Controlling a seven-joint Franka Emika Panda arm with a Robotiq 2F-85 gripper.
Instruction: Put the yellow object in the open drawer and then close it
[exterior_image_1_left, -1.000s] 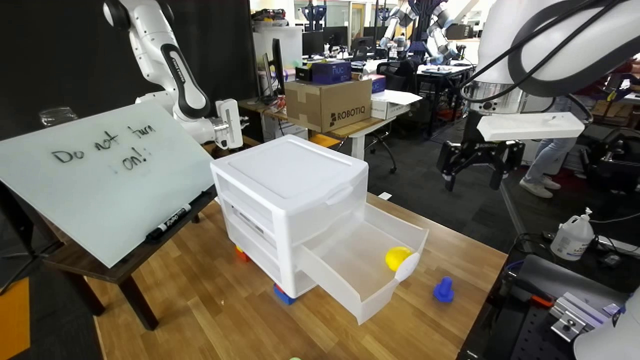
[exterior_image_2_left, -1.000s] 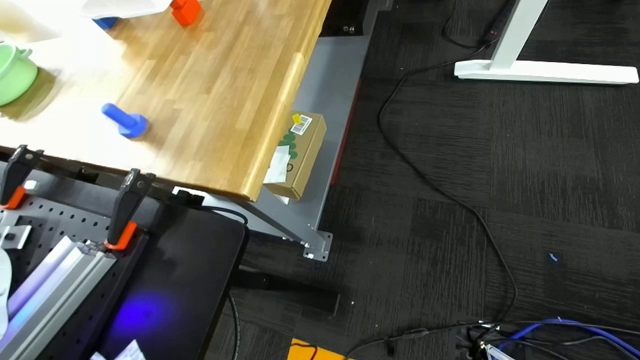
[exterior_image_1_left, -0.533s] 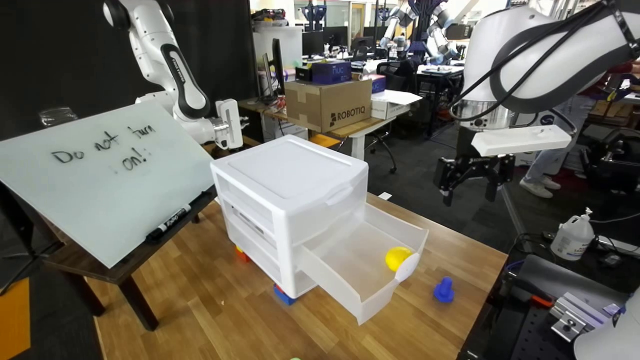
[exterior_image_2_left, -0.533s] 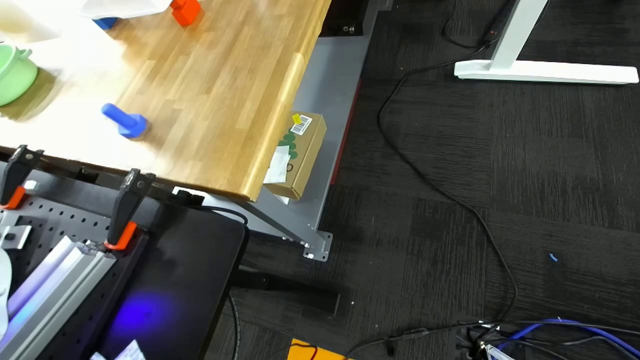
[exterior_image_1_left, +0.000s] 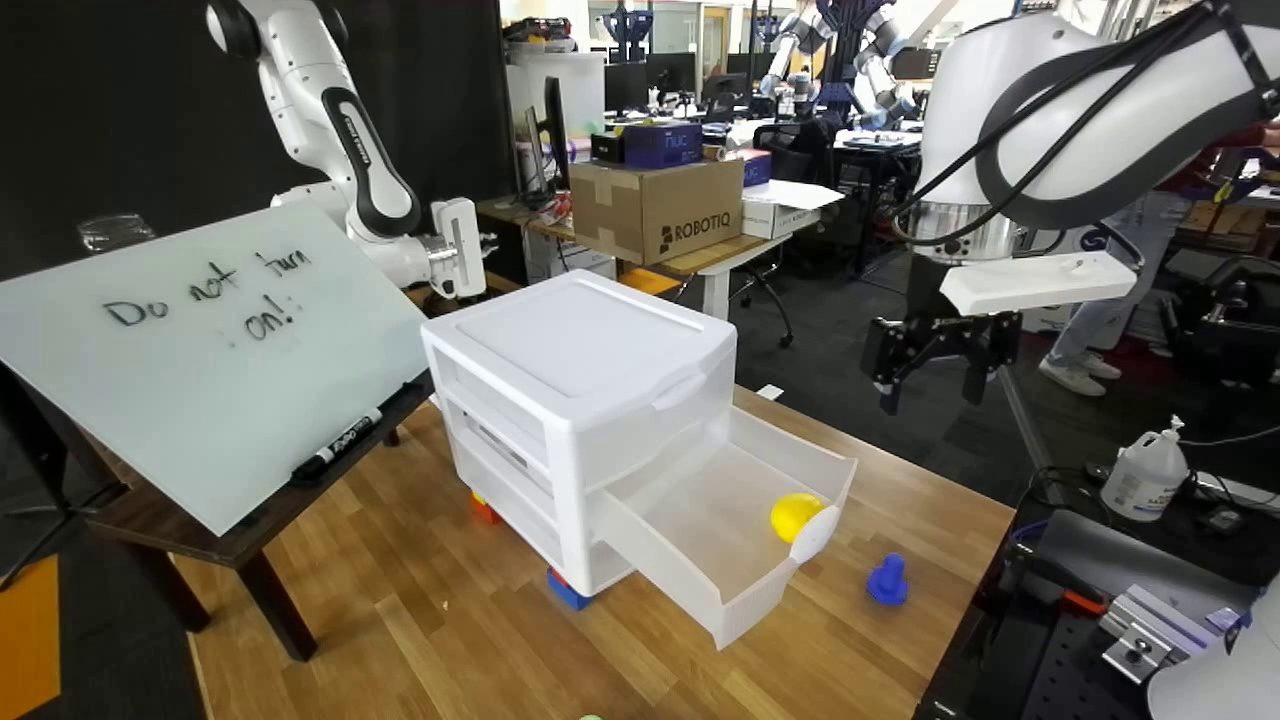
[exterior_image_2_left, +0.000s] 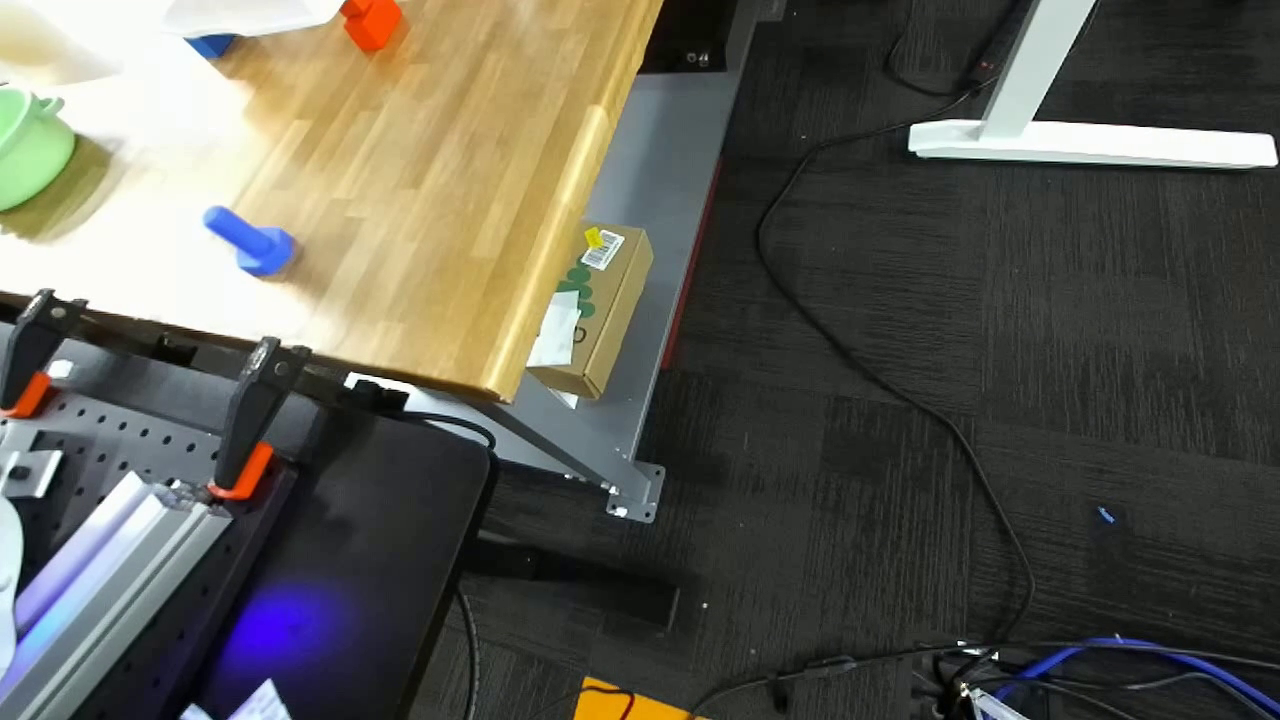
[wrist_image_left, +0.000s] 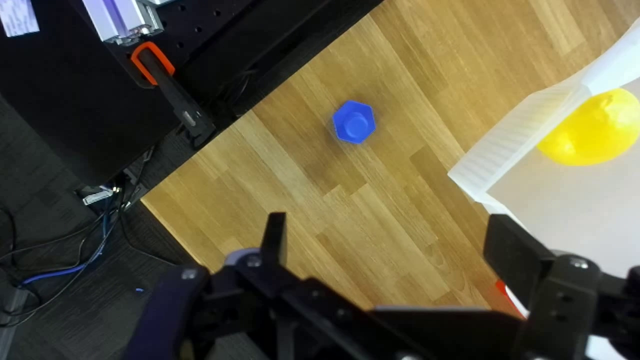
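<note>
Yellow object: glossy, rounded, sitting in the open drawer, just beside its front edge. Drawer's the middle one, white translucent, shallow, pulled well out.

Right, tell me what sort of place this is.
Probably a robotics lab: in an exterior view, a second arm stands beyond the board, which reads "Do not turn on!", and a box in the background is printed ROBOTIQ.
</note>
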